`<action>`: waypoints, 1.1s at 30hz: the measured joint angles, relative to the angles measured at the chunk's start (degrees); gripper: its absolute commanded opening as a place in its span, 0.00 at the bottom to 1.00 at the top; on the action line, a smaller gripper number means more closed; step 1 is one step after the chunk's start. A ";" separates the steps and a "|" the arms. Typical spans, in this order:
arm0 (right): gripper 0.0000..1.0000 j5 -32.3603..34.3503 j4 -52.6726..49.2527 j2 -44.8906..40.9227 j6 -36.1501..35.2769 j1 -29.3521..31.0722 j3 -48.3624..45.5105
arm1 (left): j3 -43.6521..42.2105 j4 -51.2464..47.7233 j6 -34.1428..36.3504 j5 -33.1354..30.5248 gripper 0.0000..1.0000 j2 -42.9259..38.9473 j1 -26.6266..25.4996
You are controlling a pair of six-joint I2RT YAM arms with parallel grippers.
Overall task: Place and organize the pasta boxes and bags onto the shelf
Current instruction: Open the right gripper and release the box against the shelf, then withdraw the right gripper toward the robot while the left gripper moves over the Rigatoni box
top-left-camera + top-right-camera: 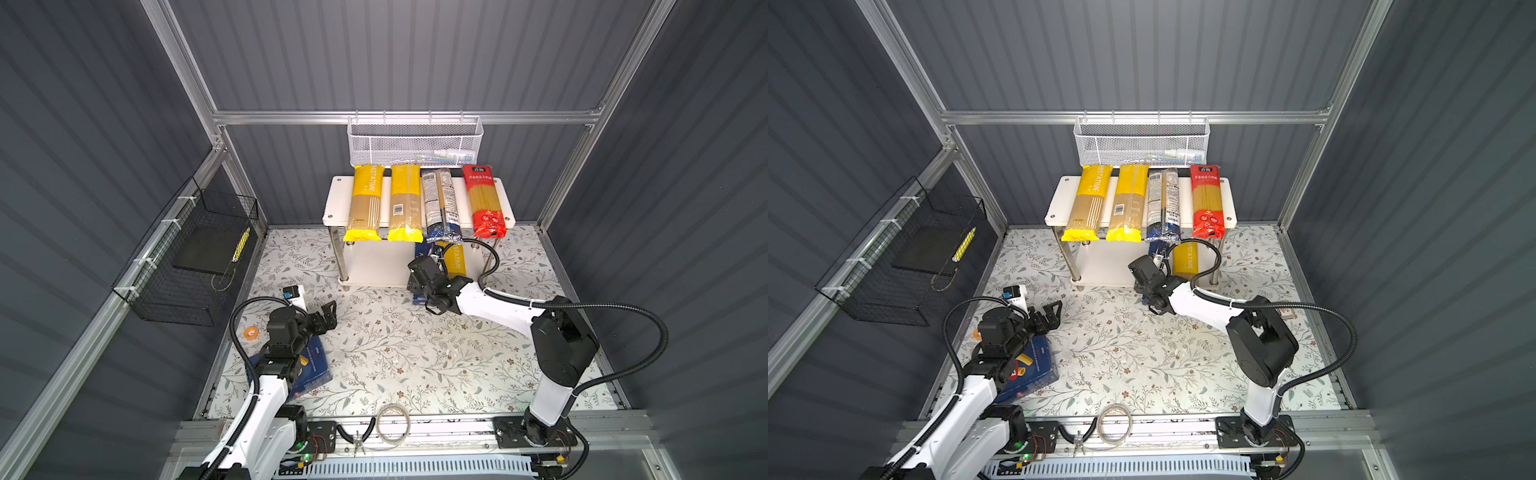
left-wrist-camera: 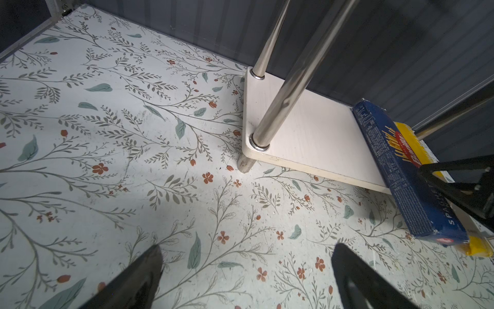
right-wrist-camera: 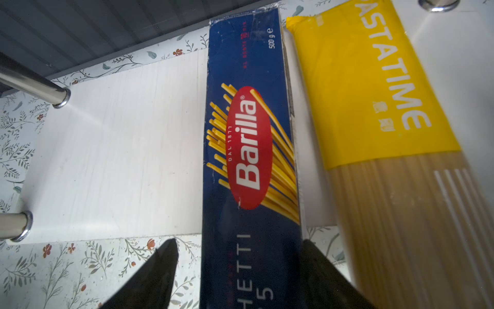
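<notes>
Nearest the robot's base, a wide dark blue Barilla carton (image 1: 1038, 370) with a tube-pasta picture lies flat on the floral-printed tabletop (image 1: 395, 353), partly hidden under the left arm. The left gripper (image 2: 247, 248) hangs above the bare tabletop with its black fingers well apart and nothing between them.

Farther in, a long narrow dark blue Barilla carton (image 3: 251, 147) with a red oval logo, yellow spaghetti strands and the word SPAGHETTI lies lengthwise on the lower board of the white two-tier shelf with chrome tube legs (image 1: 334, 199). Its near end sticks out past the board's front edge. The right gripper (image 3: 238, 240) straddles that near end with its jaws spread. One black finger (image 3: 155, 273) stands clear of the carton's side with tabletop showing in the gap. The other lies right against the opposite edge, so the carton is not clamped. Just beside the carton on the same board lies a yellow PASTATIME spaghetti bag (image 3: 374, 93), its clear window showing pale strands.

On the upper board four long bags lie side by side, their near ends overhanging the front edge:
- a yellow bag with its PASTATIME lettering up (image 1: 365, 199)
- a yellow bag with its barcode up (image 1: 405, 203)
- a clear bag with a dark-blue end and white label (image 1: 440, 203)
- a red bag with Chinese text (image 1: 484, 199)
</notes>
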 measured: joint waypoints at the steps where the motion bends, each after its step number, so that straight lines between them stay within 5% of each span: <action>1: 0.76 -0.13 0.00 -0.04 0.00 0.00 -0.02 | 0.00 0.00 0.00 0.00 1.00 0.00 0.00; 12: 0.80 -0.04 0.90 -12.09 -5.44 5.64 -8.72 | 0.00 -1.03 0.00 -0.22 1.00 -0.68 0.00; 24: 0.87 17.84 5.95 -15.85 -14.80 36.39 -17.94 | 0.02 -1.27 0.00 -0.22 0.99 1.27 0.00; 33: 0.95 17.33 17.29 -22.75 -15.69 41.57 -30.42 | 3.96 -13.20 -4.31 -5.01 1.00 -6.25 -0.81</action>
